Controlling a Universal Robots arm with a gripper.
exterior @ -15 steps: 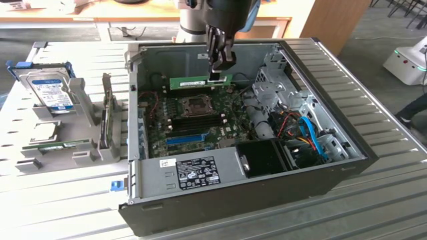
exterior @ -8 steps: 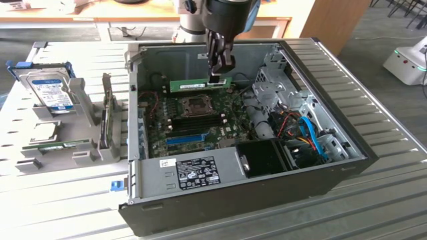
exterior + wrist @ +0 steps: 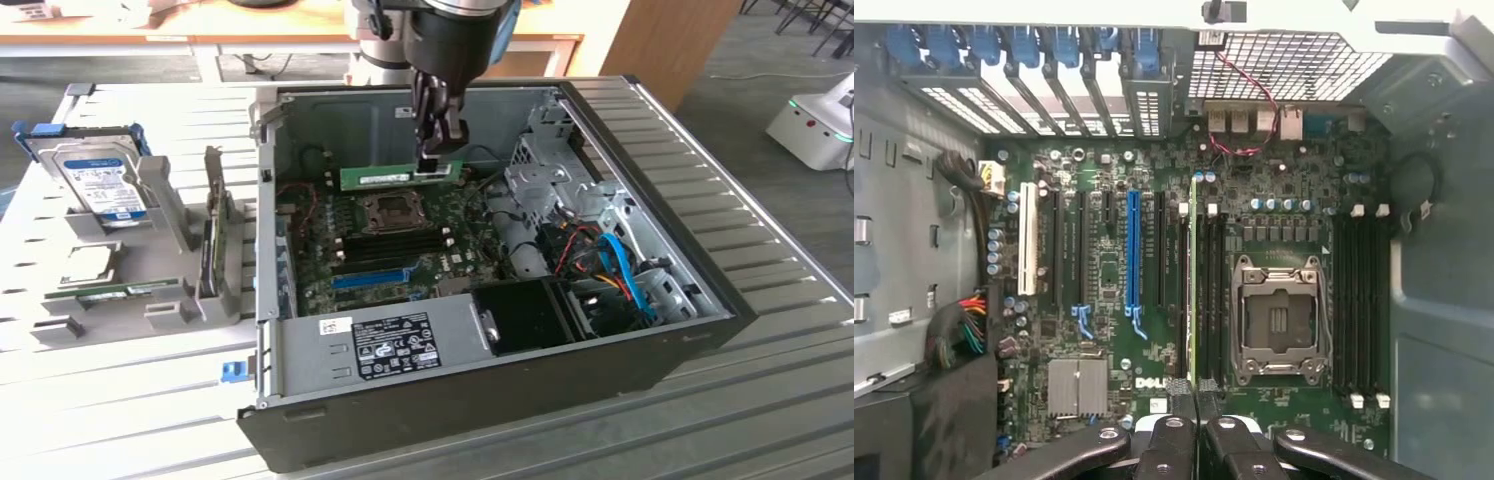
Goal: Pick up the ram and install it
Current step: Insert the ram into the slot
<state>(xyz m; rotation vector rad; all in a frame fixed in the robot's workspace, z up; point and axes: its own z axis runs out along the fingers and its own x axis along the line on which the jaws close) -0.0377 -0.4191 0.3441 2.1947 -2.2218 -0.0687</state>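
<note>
While the pincer (image 3: 438,166) is pinching the ram (image 3: 380,177) near one end, up over the motherboard (image 3: 400,245) inside the PC case (image 3: 467,412), it's looking light, stiff & prob easy to crack.

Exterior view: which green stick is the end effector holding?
The long green pale-labelled circuit-board stick, gripped by the end effector above the green motherboard in the open black case; the other green stick lies on the grey rack outside.

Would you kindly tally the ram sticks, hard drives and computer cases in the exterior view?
Ram sticks: 2, the ram in the fingers and a second stick on the grey rack
Hard drives: 1
Computer cases: 1
Total: 4
</note>
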